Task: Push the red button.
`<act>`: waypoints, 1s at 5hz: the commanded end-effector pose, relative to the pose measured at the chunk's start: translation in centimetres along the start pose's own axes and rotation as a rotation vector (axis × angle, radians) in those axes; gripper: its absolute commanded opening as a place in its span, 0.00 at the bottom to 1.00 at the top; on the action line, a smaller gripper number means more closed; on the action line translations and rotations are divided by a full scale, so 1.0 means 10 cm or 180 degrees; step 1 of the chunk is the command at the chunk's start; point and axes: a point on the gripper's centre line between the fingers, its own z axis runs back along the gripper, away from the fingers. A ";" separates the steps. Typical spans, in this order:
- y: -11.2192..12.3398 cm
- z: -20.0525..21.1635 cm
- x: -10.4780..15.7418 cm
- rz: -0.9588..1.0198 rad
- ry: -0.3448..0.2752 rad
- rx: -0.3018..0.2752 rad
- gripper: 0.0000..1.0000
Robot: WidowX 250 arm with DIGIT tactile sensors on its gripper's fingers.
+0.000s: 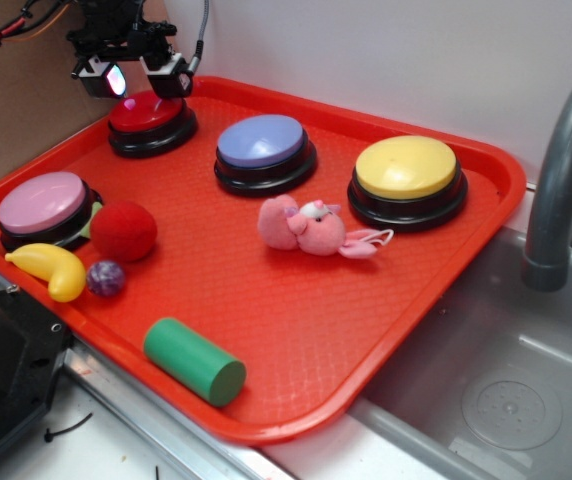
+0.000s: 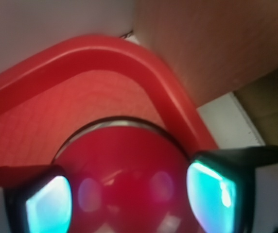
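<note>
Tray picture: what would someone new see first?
Probably the bright red tray with four big round buttons on it. The claw hangs open right over the red button in the far left corner, very close to it. A pink plush toy lies in the middle, in front of the purple button.

Red button (image 1: 149, 112) (image 2: 124, 184), round glossy red dome on a black base, sitting upright and flat at the tray's far-left corner, about 11 o'clock, dome filling the lower wrist view, faint reflections on its surface
</note>
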 end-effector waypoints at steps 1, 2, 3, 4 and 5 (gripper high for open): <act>0.04 0.31 -0.07 -0.0011 0.0089 -0.0043 1.00; 0.07 0.46 -0.10 -0.0012 0.0054 -0.0086 1.00; 0.08 0.56 -0.16 -0.0032 0.0039 -0.0103 1.00; 0.07 0.63 -0.21 -0.0063 0.0056 -0.0120 1.00; 0.05 0.72 -0.29 -0.0166 -0.0059 -0.0130 1.00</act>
